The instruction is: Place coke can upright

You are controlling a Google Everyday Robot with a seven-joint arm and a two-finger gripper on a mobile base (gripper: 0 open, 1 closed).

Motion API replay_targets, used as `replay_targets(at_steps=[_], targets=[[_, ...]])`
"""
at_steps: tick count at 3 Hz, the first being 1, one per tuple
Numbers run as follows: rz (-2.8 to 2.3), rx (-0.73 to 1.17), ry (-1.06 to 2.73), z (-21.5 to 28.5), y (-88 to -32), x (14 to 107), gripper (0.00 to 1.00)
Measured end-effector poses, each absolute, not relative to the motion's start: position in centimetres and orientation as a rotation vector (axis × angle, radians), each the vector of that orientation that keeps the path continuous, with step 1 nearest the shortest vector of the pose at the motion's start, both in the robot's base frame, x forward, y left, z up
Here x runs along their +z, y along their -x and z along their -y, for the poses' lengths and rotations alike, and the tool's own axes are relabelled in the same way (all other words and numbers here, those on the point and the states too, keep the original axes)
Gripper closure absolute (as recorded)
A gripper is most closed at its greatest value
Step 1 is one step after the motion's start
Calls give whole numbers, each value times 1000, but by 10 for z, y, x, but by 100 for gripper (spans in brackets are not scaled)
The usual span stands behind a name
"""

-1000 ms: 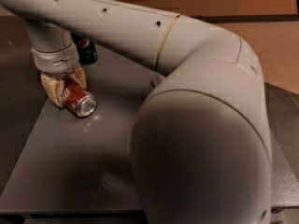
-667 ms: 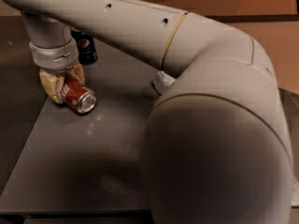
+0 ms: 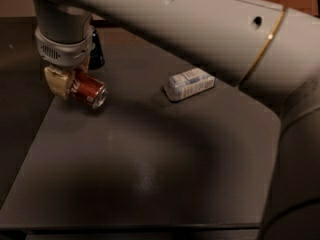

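The gripper (image 3: 71, 85) hangs near the far-left corner of the table (image 3: 150, 179), close to the left edge, with its wrist tilted somewhat off straight down. Its jaws are closed narrowly on the can (image 3: 91, 90). One pale finger (image 3: 56, 82) shows against the can's left side, and the other is mostly hidden behind it.

The can is not upright. Its long axis lies close to level and runs out from the jaws toward the near-right, and the silver end faces that way and dips a little. The jaws hold it by the end nearer the left edge, so most of the body sticks out to one side of them. The can is clear of the table.

The coming move looks to turn on that axis. The wrist would have to swing the silver end down or up until the can is vertical, then lower it onto its base before letting go.

A dark can (image 3: 95, 54) stands just behind the gripper, toward the far edge. A bottle (image 3: 190, 84) lies on its side well to the right, under the arm (image 3: 210, 29).
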State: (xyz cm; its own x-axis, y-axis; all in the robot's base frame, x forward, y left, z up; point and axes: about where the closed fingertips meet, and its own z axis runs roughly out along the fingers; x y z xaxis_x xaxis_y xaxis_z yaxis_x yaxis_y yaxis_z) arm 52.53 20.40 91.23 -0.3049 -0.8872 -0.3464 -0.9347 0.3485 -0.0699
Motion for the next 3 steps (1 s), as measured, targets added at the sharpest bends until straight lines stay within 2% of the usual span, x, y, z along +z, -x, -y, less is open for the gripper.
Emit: replay_targets(at_steps=[3], targets=[[-1735,500,1624,-199,-514,958,100]])
